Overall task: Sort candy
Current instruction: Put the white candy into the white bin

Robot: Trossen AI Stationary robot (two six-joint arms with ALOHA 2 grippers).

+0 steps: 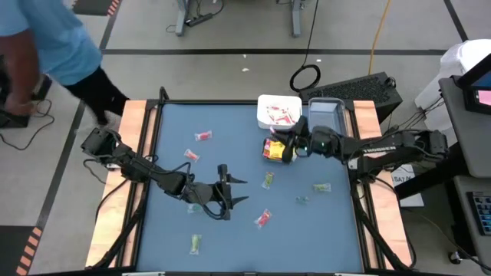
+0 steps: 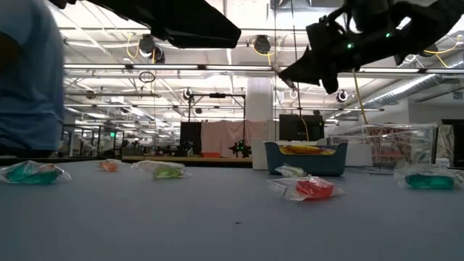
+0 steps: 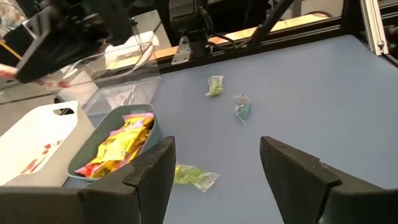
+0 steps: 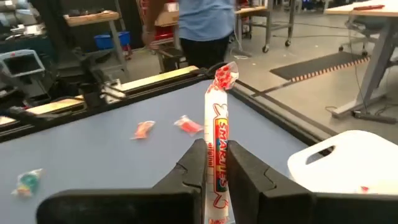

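Starting at your left, the left gripper (image 1: 230, 192) hangs over the lower middle of the table (image 1: 176, 130) with its fingers partly open and nothing between them. The nearest loose candy to it is a red piece (image 1: 263, 218) at about four o'clock from its tips, and a green piece (image 1: 268, 180) at about two o'clock; a second green one (image 1: 196, 244) lies near the front edge at seven o'clock. Up at eleven o'clock sit two more red pieces (image 1: 191, 155), well apart from the gripper.

Moving right, the containers stand in a cluster at the far edge. The white tray (image 1: 268, 101) already has pink-white sticks in it. Just in front of it the teal tub (image 3: 149, 134) is full of yellow packets (image 3: 118, 144). The clear bin (image 1: 328, 107) beside the white tray looks empty, though I can't be sure.

Your right gripper (image 4: 216, 163) is pinched tight on one pink-white stick (image 4: 219, 134), whose long axis stands upright between the fingers. In the high view that gripper hovers by the teal tub, and the white tray lies just beyond it at roughly eleven o'clock, so I judge this stick goes there. The right arm is plainly nearer the bins.

Further right, green and teal pieces (image 1: 321, 187) lie near the table's right edge.
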